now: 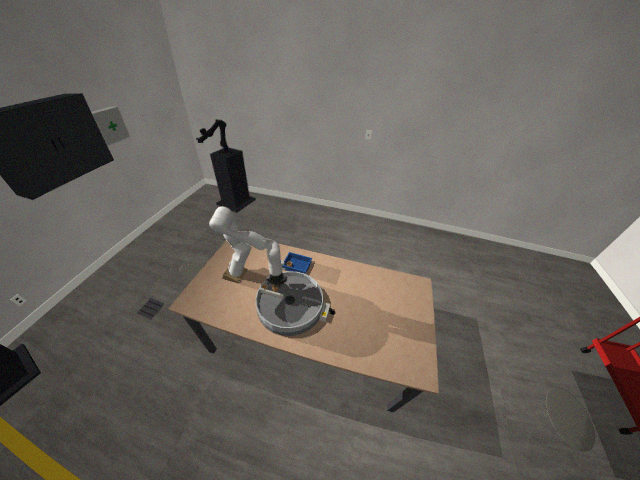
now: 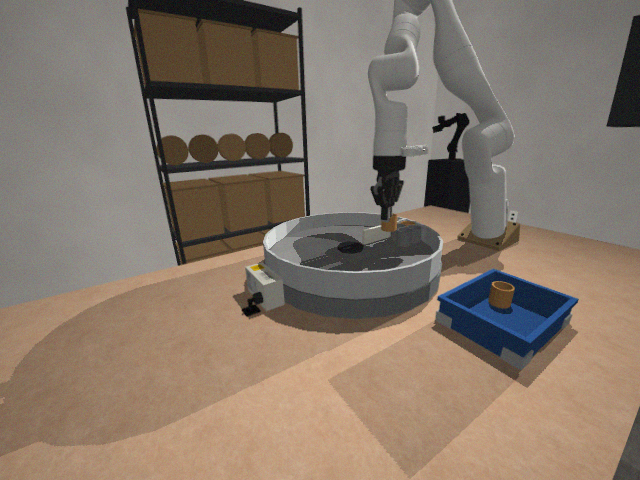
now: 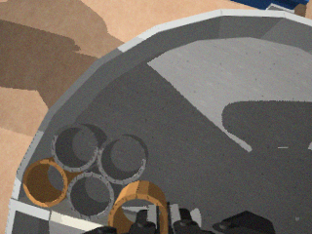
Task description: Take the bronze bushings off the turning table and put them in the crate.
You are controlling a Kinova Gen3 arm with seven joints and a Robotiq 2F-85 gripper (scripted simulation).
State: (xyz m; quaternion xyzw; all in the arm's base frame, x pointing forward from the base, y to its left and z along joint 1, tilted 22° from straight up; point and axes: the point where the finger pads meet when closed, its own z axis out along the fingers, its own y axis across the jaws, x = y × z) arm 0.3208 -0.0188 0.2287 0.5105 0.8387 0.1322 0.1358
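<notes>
My gripper [image 1: 277, 282] [image 2: 386, 213] [image 3: 163, 215] points down over the turning table [image 1: 289, 325] [image 2: 351, 281] [image 3: 195, 73]. It is shut on the wall of a bronze bushing [image 2: 390, 223] [image 3: 141, 189], held a little above the disc. Another bronze bushing [image 3: 34, 185] stands on the table near the rim. Three steel bushings stand beside it: one at the back [image 3: 62, 148], one nearer the middle [image 3: 109, 163] and one in front [image 3: 77, 197]. The blue crate [image 1: 303, 264] [image 2: 480, 328] holds one upright bronze bushing [image 1: 289, 264] [image 2: 501, 295].
A pale bar [image 1: 270, 292] [image 2: 376, 235] [image 3: 73, 221] crosses part of the turning table, close beside the bushings. The table's raised rim stands between my gripper and the crate. A control box [image 1: 325, 312] [image 2: 265, 287] sits on its outer side.
</notes>
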